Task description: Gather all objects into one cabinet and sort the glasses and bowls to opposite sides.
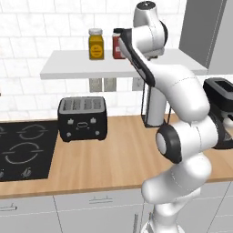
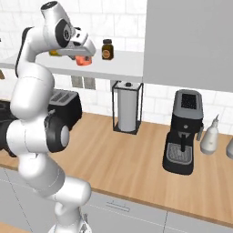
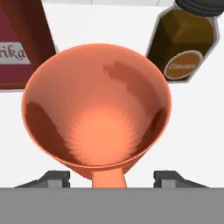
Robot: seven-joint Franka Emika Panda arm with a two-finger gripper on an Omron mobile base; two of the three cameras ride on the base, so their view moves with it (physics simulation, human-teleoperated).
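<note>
While astride the salmon-orange cup (image 3: 97,118), tool (image 3: 111,178) fingers apart.

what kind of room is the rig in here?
A rendered home kitchen, by the look of it: a black toaster beside a hob on a wooden counter, plus a coffee machine, with spice jars on a white wall shelf.
</note>
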